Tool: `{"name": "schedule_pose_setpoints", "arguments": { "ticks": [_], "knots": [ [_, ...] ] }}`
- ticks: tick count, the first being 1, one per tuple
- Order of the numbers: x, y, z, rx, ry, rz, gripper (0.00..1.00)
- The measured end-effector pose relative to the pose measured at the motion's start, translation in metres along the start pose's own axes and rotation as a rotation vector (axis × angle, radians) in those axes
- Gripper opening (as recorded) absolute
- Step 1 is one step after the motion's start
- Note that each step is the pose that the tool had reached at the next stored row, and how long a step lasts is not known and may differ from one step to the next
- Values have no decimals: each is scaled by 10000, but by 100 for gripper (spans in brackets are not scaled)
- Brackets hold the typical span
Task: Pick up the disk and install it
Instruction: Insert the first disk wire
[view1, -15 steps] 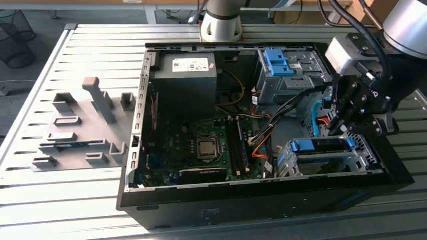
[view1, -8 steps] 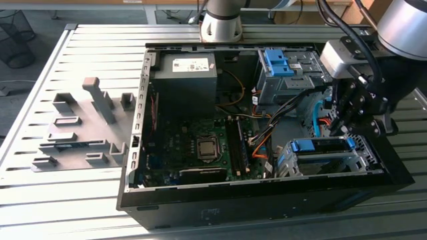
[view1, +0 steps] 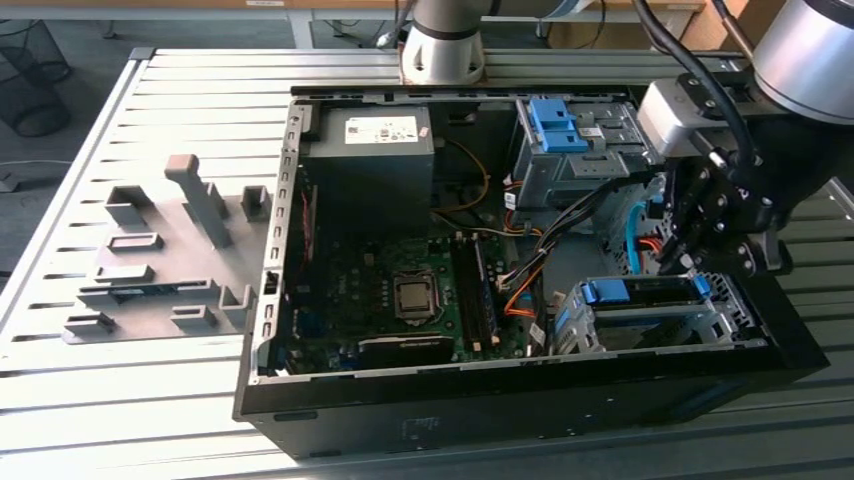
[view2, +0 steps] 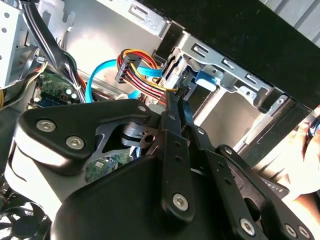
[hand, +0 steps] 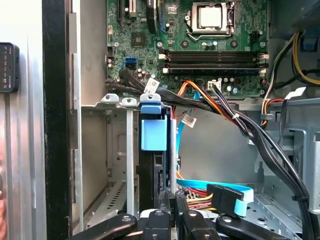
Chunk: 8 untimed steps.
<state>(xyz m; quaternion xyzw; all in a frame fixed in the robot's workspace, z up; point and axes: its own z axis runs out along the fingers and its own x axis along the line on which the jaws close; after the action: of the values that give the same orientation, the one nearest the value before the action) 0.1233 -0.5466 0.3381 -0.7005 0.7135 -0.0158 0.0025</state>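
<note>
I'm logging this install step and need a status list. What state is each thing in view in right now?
Computer case: lying on its side, side panel off, interior exposed.
Disk: seated in the lower drive cage, blue rail end showing.
Gripper: shut, fingers pressed together at the disk's edge.
Processor socket: uncovered, no cooler on it.
Blue bracket: sitting in the upper drive cage.
Blue data cable: loose, plug unconnected.

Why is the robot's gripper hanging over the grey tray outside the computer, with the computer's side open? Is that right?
Not quite. The computer case is open, but the gripper is not over the grey tray. In the exterior view it reaches inside the case, right by the metal drive cage with the blue tab, at that view's right.
</note>
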Motion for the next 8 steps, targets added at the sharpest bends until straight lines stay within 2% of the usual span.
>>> {"name": "schedule_pose_setpoints", "arguments": {
  "ticks": [8],
  "knots": [
    [52,9,14,0,0,-5,16]
  ]
}}
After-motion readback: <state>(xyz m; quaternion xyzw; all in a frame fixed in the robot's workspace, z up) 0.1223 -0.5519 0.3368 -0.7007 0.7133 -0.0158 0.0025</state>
